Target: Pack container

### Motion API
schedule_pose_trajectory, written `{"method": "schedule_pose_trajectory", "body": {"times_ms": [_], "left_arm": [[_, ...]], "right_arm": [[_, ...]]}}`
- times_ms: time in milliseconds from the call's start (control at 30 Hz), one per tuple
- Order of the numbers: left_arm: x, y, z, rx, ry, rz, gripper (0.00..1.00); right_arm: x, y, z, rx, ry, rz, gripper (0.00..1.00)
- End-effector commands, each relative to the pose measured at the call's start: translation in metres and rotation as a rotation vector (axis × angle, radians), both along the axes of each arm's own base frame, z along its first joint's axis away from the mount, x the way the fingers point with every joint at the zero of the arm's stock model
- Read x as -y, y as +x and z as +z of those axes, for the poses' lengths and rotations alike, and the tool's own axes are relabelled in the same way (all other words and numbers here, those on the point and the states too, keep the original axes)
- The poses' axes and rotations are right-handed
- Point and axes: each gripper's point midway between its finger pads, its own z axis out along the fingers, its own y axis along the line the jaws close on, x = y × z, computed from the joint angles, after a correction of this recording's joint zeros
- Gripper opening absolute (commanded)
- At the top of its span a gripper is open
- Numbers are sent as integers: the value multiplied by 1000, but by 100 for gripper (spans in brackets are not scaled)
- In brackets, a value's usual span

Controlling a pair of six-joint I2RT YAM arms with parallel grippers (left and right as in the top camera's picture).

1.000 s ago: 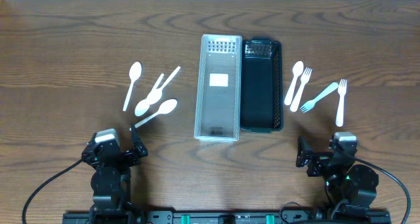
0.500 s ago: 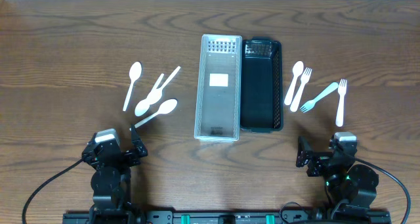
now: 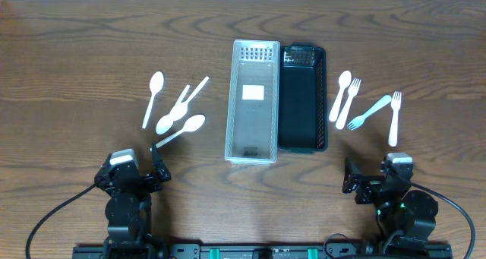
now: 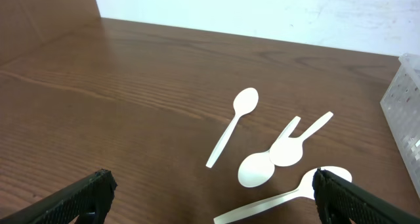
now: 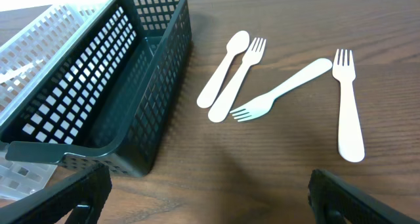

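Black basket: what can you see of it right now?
The black basket is a long, narrow, dark plastic bin with lattice walls and a lipped rim. It sits upright and empty on the wooden table, its long side snug alongside the white basket, seemingly touching. Nothing else touches it.

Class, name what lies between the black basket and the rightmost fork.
In the overhead view, three utensils lie between the black basket and the rightmost fork: a spoon, a fork beside it, then a slanted fork.
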Motion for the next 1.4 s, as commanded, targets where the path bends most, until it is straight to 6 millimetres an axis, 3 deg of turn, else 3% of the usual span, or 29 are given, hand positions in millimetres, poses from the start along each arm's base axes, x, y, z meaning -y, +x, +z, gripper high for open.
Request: {"method": "schedule_pose_trajectory", "body": {"times_ms": [0,967,1100,1200,1367], "left_arm": [[-1,0,-10,-21,17,2,98],[-1,0,-10,-21,15,0,98],[8,2,-13,-25,-26,-43,98],[20,3,-14,-25,-78,-103,98],[32,1,-1,-47,-99,-169,98]], "right_arm": [[-1,0,0,2,8,2,99],[-2,0,0,2,12,7,99],[-8,0,3,4,68,20,99],[-18,1,13,37,106,70,99],[-10,5,46,61,127,14,99]]}}
